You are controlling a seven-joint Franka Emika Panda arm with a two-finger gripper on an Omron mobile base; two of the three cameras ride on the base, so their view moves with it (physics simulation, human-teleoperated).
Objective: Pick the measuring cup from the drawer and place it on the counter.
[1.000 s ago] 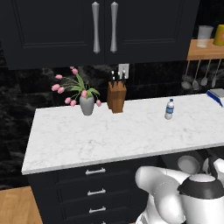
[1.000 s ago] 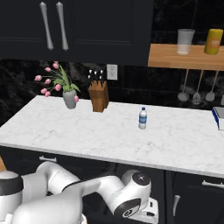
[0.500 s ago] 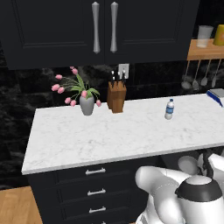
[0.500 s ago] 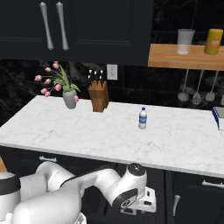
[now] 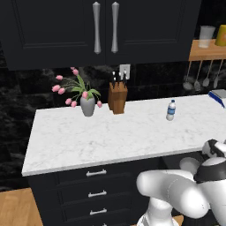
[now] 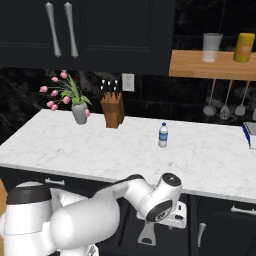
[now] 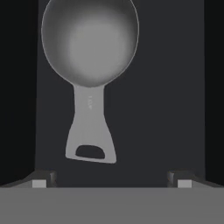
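The gripper (image 6: 162, 222) is low in front of the dark cabinets, under the edge of the counter (image 6: 125, 160), and it points down into the drawer (image 7: 166, 87). In the hand view the measuring cup (image 7: 90, 48) lies flat on the dark drawer floor. Its round bowl is far from the fingers (image 7: 40, 180), and its flat handle with a slot hole points toward them. The jaws are spread wide, one tip on each side, and they do not touch the cup; the handle end is between them but a little ahead. On the counter, a vase of pink tulips (image 6: 75, 102) stands at the far left, a wooden knife block (image 6: 113, 109) is just beside it to the right, and a small water bottle (image 6: 163, 135) stands near the middle. A wooden shelf (image 6: 215, 65) on the wall carries a glass (image 6: 212, 47) and a yellow container (image 6: 243, 47).
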